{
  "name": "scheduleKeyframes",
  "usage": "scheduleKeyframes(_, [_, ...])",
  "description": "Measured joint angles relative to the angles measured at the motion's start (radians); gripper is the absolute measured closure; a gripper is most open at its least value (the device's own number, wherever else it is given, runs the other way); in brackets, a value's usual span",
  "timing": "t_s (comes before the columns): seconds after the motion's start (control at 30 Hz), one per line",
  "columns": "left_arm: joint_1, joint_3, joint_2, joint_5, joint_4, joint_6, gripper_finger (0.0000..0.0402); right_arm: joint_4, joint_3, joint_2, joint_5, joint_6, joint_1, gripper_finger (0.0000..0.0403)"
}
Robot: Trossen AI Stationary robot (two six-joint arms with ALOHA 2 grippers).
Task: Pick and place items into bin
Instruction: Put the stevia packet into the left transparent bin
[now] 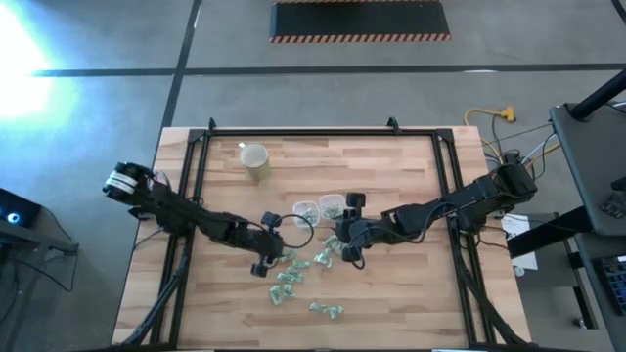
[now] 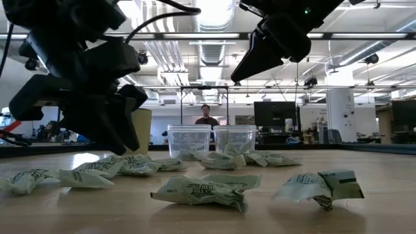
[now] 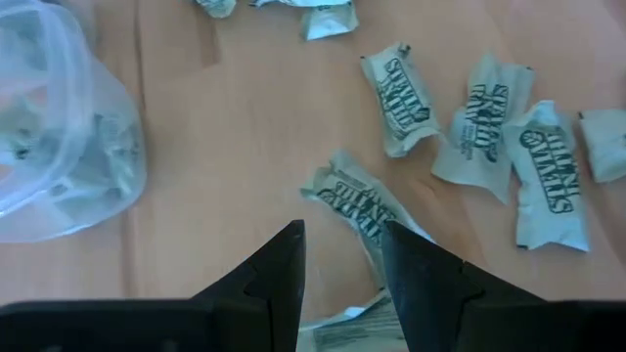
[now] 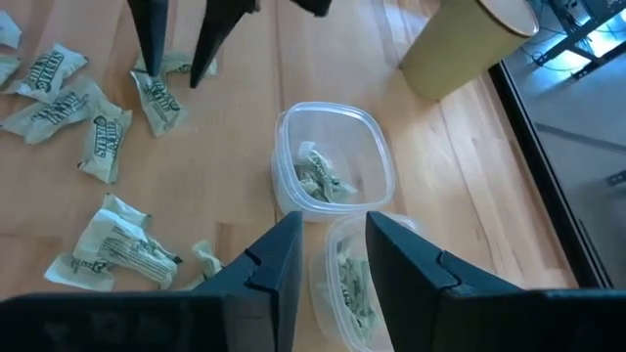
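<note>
1. Big open workshop with ceiling lights and ducts, a person standing way back behind the wooden table [image 1: 391,293].
2. Left gripper [image 3: 342,259] is low over the scattered wrapped pieces, fingers a narrow gap apart with nothing between them. One wrapped piece [image 3: 357,200] lies just ahead of the tips, not touching as far as I can see.
3. That piece is flat on the wood, long axis slanting across the line the fingers point along.
4. Three more wrapped pieces [image 3: 479,122] sit side by side further ahead and off to one side, long axes running roughly away from the fingers.
5. Right gripper [image 4: 331,244] hangs above two clear tubs [image 4: 333,161], fingers partly apart, and I see nothing held.
6. The near tub [image 4: 352,284] is right under its tips, the other just ahead; both have a few wrapped pieces crumpled inside.
7. Loose pile of items [image 1: 289,279] lies mostly beside and ahead of the left gripper.
8. Beige cup [image 1: 255,159] stands well beyond both.
</note>
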Motion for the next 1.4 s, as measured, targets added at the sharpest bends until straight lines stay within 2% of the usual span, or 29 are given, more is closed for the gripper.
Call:
scheduleKeyframes(0.27, [0.032, 0.007, 0.048, 0.111, 0.000, -0.031, 0.0281, -0.002, 0.000, 0.000, 0.000, 0.004, 0.000, 0.0304])
scheduleKeyframes(0.57, [0.045, 0.010, 0.057, 0.124, 0.002, -0.031, 0.0286, -0.002, 0.000, 0.000, 0.000, 0.007, 0.000, 0.0305])
scheduleKeyframes(0.9, [0.052, 0.010, 0.055, 0.121, -0.002, -0.005, 0.0384, -0.002, 0.000, 0.000, -0.001, 0.007, 0.000, 0.0314])
scheduleKeyframes(1.0, [0.052, 0.010, 0.048, 0.115, -0.005, 0.020, 0.0398, -0.001, 0.000, 0.000, 0.000, 0.007, 0.000, 0.0314])
scheduleKeyframes(1.23, [0.052, 0.009, -0.023, 0.035, -0.003, 0.027, 0.0398, -0.002, 0.000, 0.000, -0.001, 0.007, 0.000, 0.0315])
scheduleKeyframes(1.4, [0.052, 0.009, -0.091, -0.104, 0.021, 0.047, 0.0398, -0.004, 0.000, 0.001, -0.001, 0.007, 0.000, 0.0320])
